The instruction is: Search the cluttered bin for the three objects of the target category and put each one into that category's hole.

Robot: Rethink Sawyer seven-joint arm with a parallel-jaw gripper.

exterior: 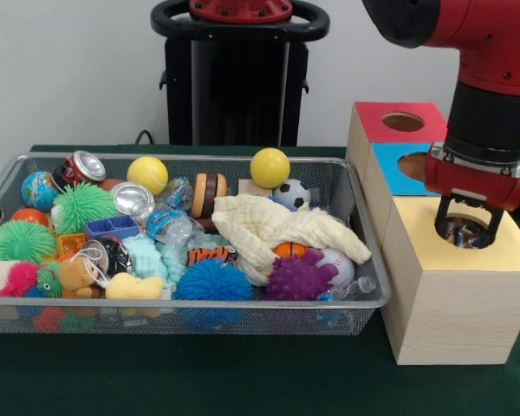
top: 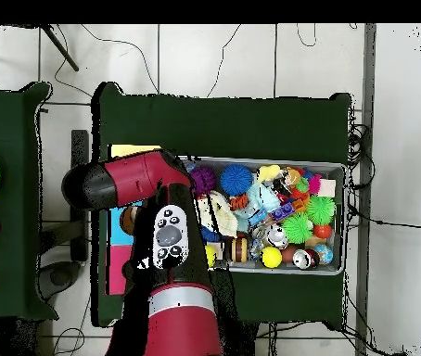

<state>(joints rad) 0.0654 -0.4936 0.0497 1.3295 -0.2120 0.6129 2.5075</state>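
Note:
The wire mesh bin (exterior: 199,303) sits left of centre, full of toys; it also shows in the overhead view (top: 342,218). My gripper (exterior: 468,232) hangs straight over the round hole (exterior: 478,243) in the yellow-topped cube (exterior: 511,251), its fingers (exterior: 445,218) spread apart at the rim. A small multicoloured printed fabric piece (exterior: 461,232) sits between them, down in the hole. No other printed fabric piece shows clearly in the bin. In the overhead view the arm (top: 172,236) hides the gripper and the hole; only a strip of the yellow top (top: 131,150) shows.
A plain cream cloth (exterior: 269,227) lies over toys at the bin's right. Spiky balls, smooth balls, cans and plush toys crowd the bin. The blue-topped cube (exterior: 390,169) and the red-topped cube (exterior: 386,121) stand behind the yellow one.

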